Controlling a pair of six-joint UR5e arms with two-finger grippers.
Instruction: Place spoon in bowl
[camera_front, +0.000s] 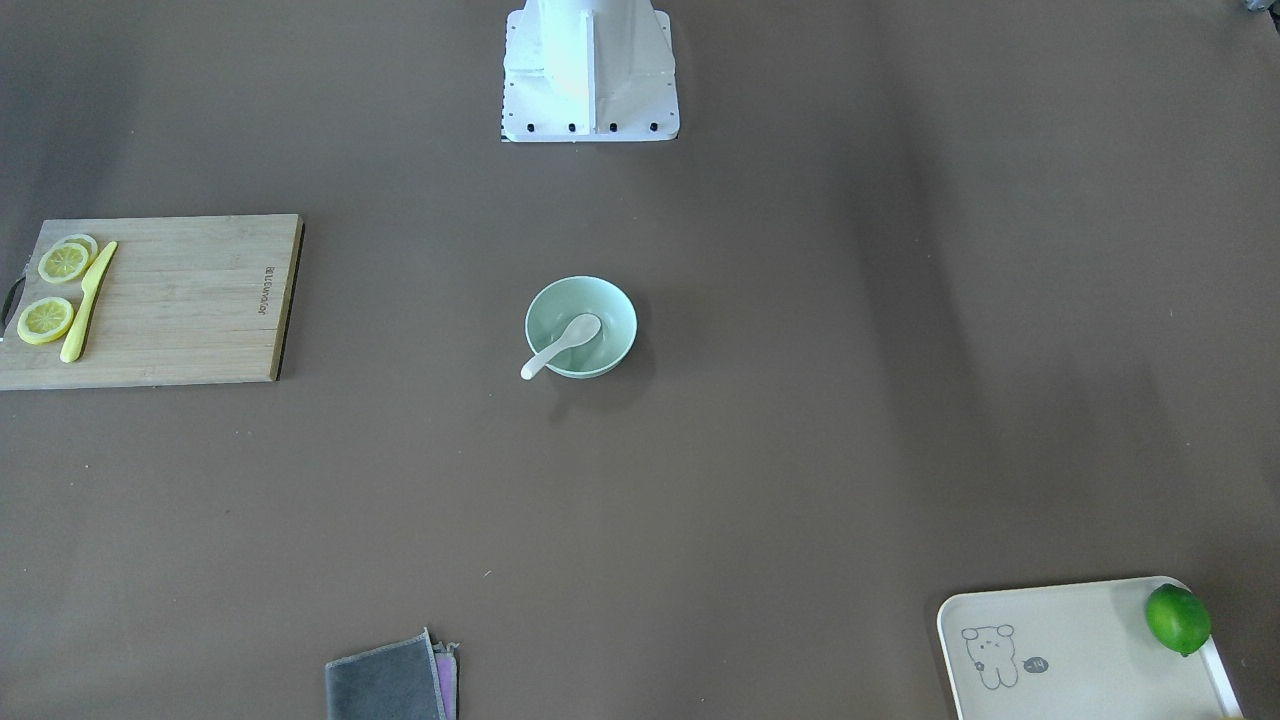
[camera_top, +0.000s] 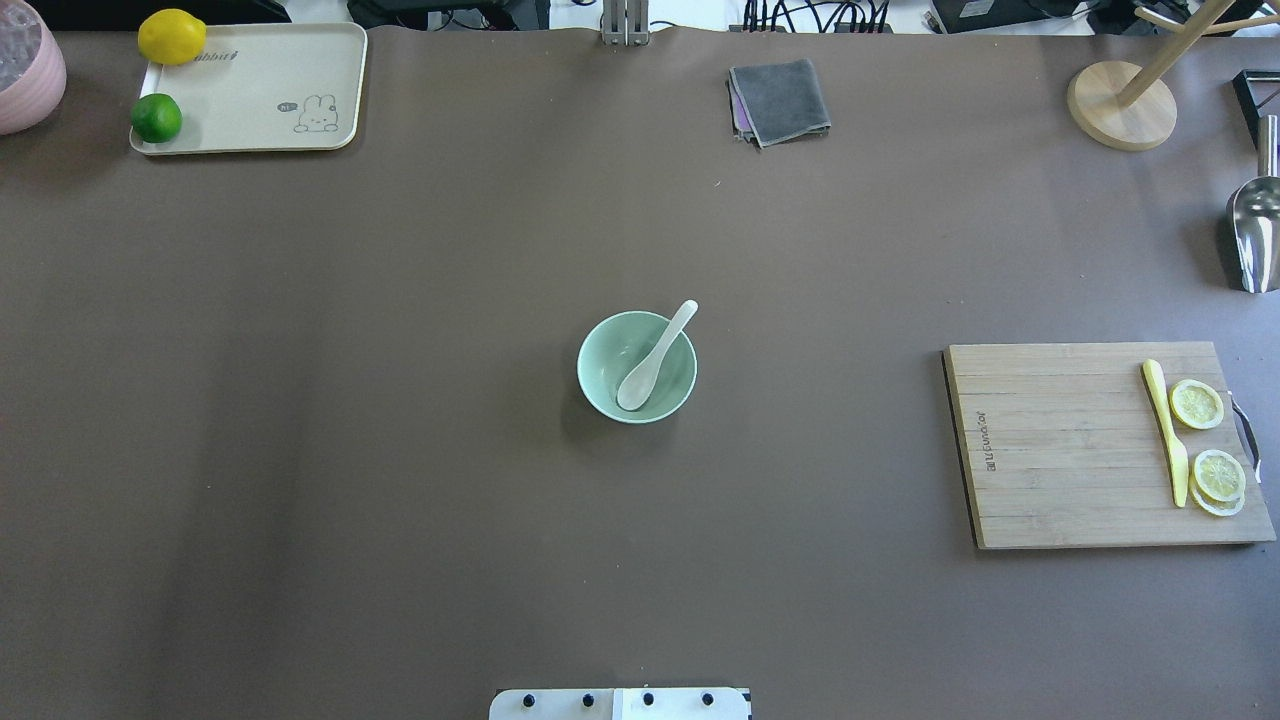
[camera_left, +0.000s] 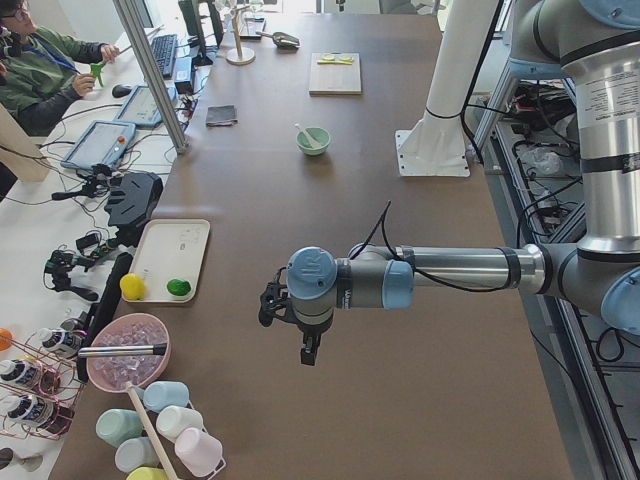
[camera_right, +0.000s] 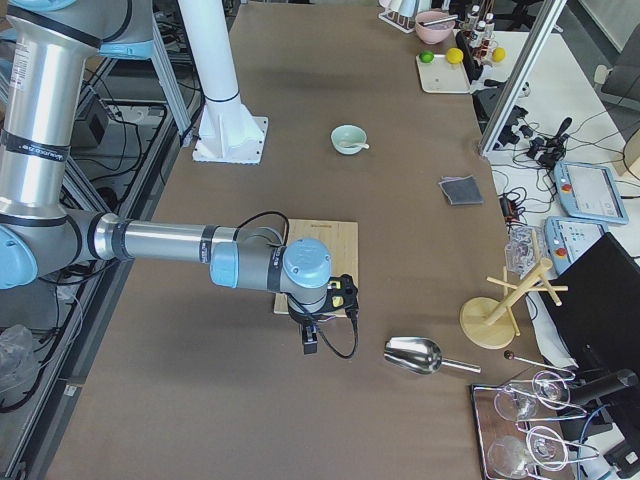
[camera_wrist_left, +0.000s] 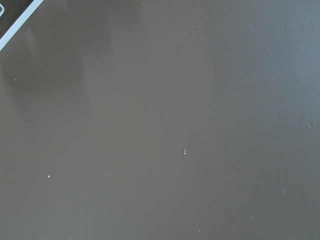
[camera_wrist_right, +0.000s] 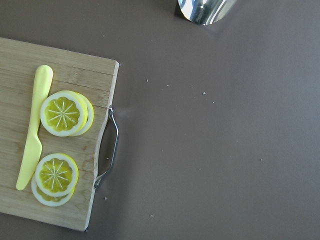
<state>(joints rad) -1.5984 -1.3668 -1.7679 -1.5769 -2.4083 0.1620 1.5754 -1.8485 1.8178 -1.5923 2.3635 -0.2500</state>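
Looking over the whole bench, I'd say this one is basically finished. Both arms sit out toward the short edges. The left arm hangs its tool over bare bench near the left edge. The right arm has its tool over the right edge, just past the handle end of the cutting board. Only the side shots catch the tools, so I can't tell if either one is spread or pinched together.

A tray sits in the far left corner. The bowl is dead centre of the bench, well apart from everything else. The spoon is in it, scoop down inside and handle leaning on the rim, poking out toward the far right corner.

So my read is the placing step is complete. Next move shouldn't need any grasp, just keeping both arms clear so nothing bumps that overhanging handle.
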